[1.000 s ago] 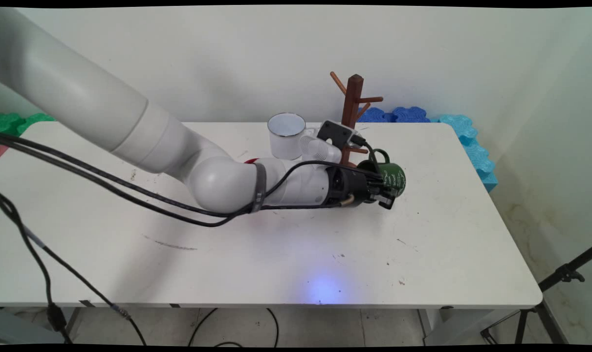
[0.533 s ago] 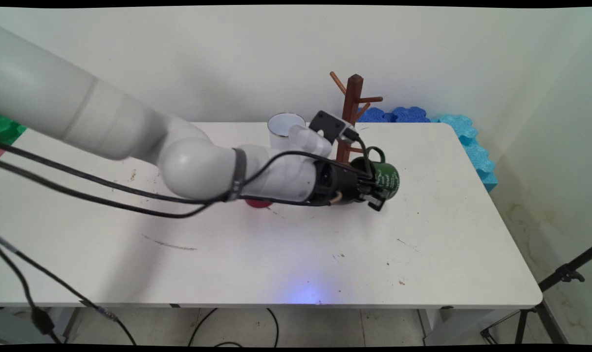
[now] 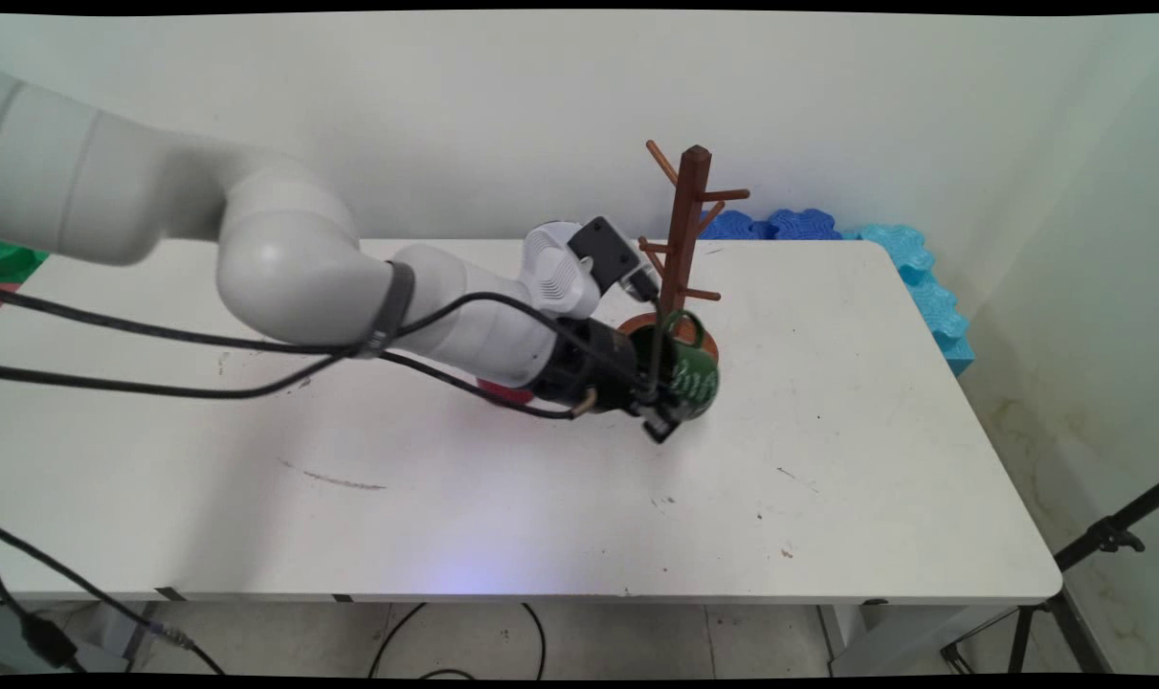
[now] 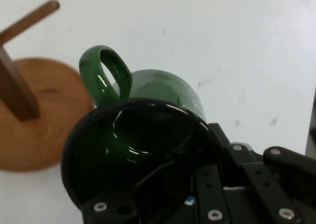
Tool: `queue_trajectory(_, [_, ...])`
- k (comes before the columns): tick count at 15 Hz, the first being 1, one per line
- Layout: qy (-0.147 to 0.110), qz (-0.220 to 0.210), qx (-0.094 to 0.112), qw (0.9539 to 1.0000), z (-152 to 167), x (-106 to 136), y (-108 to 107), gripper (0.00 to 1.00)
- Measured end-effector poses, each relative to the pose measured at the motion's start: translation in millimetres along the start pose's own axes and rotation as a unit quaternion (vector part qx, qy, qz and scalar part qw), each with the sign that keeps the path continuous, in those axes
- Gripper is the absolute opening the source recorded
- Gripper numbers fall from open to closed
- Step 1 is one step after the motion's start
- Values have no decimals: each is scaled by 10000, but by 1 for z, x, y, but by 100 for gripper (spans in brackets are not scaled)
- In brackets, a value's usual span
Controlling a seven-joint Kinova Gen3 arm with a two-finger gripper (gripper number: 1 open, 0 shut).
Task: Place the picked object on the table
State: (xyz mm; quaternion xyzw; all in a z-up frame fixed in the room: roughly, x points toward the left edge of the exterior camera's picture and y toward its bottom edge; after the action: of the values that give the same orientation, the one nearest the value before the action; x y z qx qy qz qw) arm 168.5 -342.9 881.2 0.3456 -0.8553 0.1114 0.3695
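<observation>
The black two-finger gripper (image 3: pixel 670 407) is closed on the rim of a shiny green mug with white writing on its side (image 3: pixel 696 381). One finger goes inside the mug and the other presses on the outside wall. The mug lies tipped over sideways, with its mouth facing the gripper and its green loop handle (image 4: pixel 106 73) pointing up.

The mug is held just in front of the round base of the brown wooden mug tree with pegs (image 3: pixel 686 234). It seems to be lifted a little off the white table (image 3: pixel 857 450), but that is hard to tell for sure.

The handle is near the tree's post and its low pegs, but no peg goes through it. So the mug is picked up and is not hanging on the tree.

A bit of a red thing (image 3: pixel 502 390) peeks out from under the arm. What it is cannot be made out.
</observation>
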Motion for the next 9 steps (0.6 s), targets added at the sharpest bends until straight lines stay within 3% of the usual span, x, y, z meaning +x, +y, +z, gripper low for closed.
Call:
queue_trajectory(5, [-663,629,-152,9957,-14,-1,0,0])
queue_trajectory(9, [-1265,1121,-284,9852,-31,9,-3,0])
